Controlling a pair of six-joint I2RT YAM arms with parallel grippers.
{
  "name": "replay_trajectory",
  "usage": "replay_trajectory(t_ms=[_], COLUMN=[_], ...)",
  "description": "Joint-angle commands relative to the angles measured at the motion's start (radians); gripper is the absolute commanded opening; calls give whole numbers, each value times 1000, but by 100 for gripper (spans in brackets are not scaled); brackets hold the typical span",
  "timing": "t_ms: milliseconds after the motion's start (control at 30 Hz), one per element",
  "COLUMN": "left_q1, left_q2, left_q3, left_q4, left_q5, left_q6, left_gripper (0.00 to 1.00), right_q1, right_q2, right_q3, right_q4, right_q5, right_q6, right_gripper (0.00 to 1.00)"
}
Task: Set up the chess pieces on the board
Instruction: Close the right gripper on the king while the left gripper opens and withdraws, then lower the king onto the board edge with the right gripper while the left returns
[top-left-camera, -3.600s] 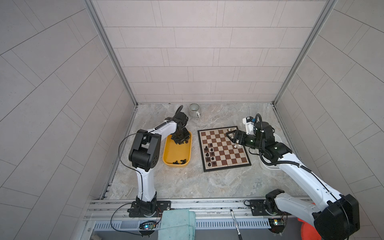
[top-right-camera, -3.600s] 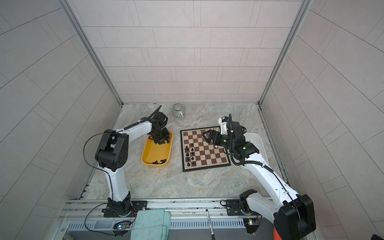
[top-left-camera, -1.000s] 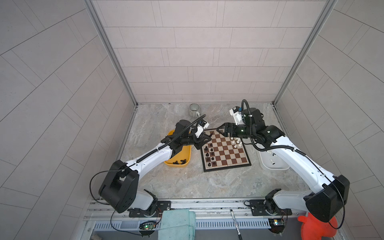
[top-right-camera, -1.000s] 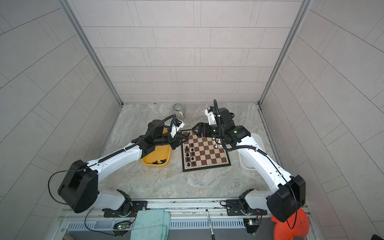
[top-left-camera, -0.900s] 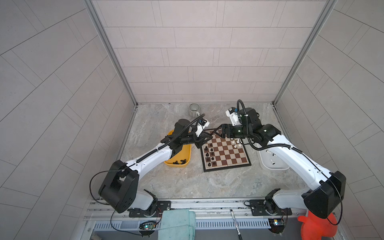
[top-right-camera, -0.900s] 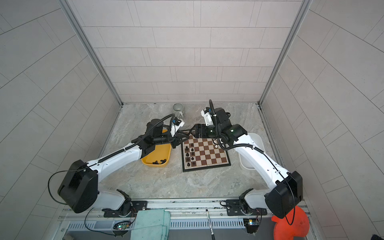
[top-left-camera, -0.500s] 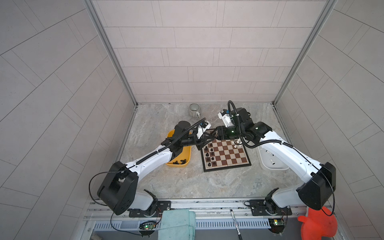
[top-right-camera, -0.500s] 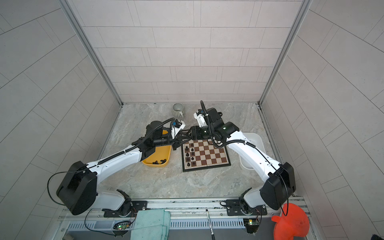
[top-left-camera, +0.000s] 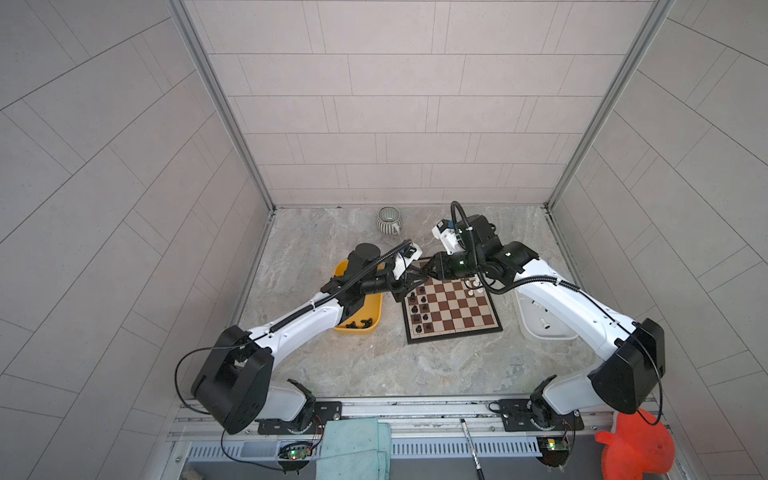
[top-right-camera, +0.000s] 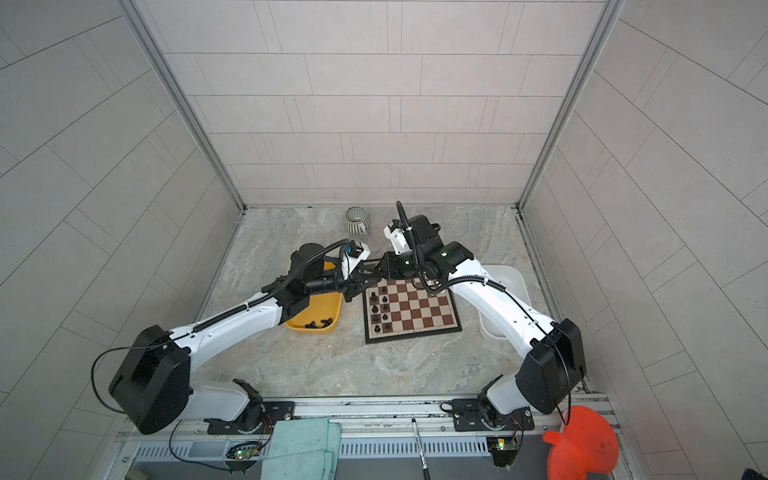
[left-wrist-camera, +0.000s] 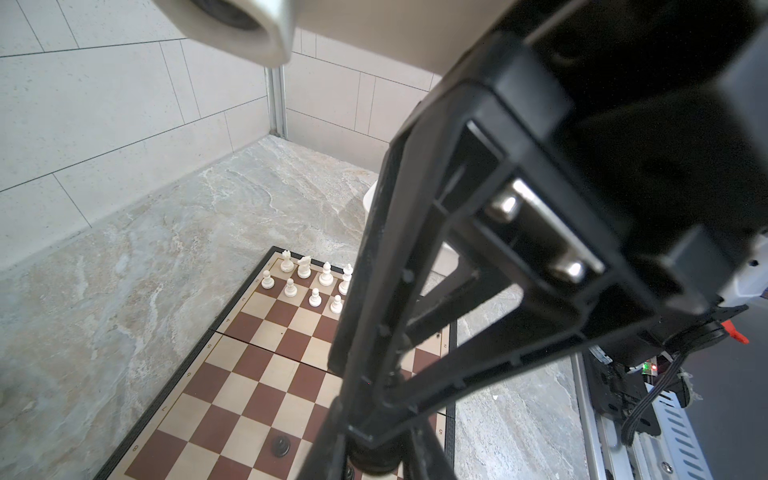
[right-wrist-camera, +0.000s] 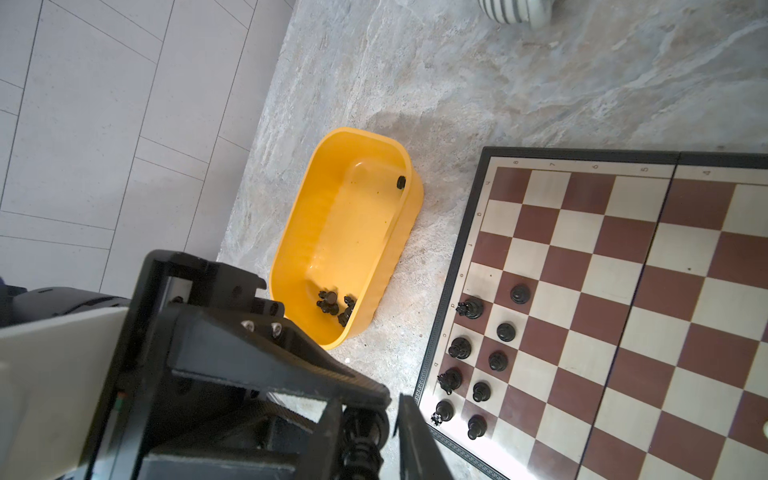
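- Chess pieces (right-wrist-camera: 459, 347) in black are stood upright in two files along the left edge of the board (top-left-camera: 461, 316). The white pieces (left-wrist-camera: 315, 297) are stood in two rows at its far right corner.
- One black piece (right-wrist-camera: 365, 432) is held in the air over the far left corner of the board, clear of the squares, where the two hands meet tip to tip.
- The left hand (top-left-camera: 420, 279) is closed narrow on this piece and is seen gripping it.
- The right hand (top-left-camera: 429, 274) is set narrow around the same piece. One finger is seen against it, but in the right wrist view a thin slit of light shows at the other finger, so a firm grip cannot be told.
- The held piece is laid over rather than upright. In the right wrist view its ringed stem is seen running along the gap between the fingers, and in the left wrist view a round end is turned towards the camera.
- Its long axis is thus set roughly along the line of the two hands, near level with the desk (top-left-camera: 332, 232). Which end is the head cannot be told.
- Loose black pieces (right-wrist-camera: 332, 305) are seen lying at one end of the yellow tray (right-wrist-camera: 316, 216), which is set beside the board on its left.
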Motion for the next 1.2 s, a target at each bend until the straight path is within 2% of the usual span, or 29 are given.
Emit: replay_trajectory(t_ms=[0, 267, 333, 367, 400, 433, 467, 600, 667, 800, 833, 900, 1000, 1167], left_q1=[-7, -9, -10, -10, -11, -14, -16, -12, -1, 97, 138, 216, 309, 323], left_q2=[-26, -18, -16, -15, -17, -24, -31, -137, -228, -381, -395, -389, -343, -281], left_q3=[-10, -1, 6, 12, 20, 31, 43, 73, 55, 43, 54, 67, 49, 48], left_q4=[27, 6, -1, -8, -22, -49, -86, -403, -587, -907, -979, -1054, -1058, -1012], left_q5=[6, -24, -36, -49, -71, -98, -124, -195, -316, -520, -532, -477, -412, -411], left_q6=[24, 28, 19, 10, -6, -24, -45, -144, -222, -425, -445, -429, -442, -447], left_gripper=[15, 16, 19, 25, 45, 93, 100, 100, 100, 100, 100, 100, 100, 100], right_q1=[6, 8, 8, 9, 10, 9, 9, 8, 22, 74, 89, 116, 147, 182], right_q2=[0, -5, -7, -6, -3, 1, 5, 42, 76, 162, 186, 229, 303, 453], right_q3=[21, 10, 9, 11, 13, 18, 23, 44, 75, 156, 172, 192, 202, 305], right_q4=[-22, -22, -20, -22, -23, -29, -34, -29, -46, -90, -97, -90, -45, -91], right_q5=[2, -7, -2, 0, 5, 12, 26, 92, 139, 271, 314, 381, 434, 509], right_q6=[2, 11, 11, 10, 5, -3, -9, -33, -61, -131, -142, -158, -175, -205], right_gripper=[21, 12, 8, 6, 4, 2, 0, 0, 0, 0, 0, 0, 0, 0])
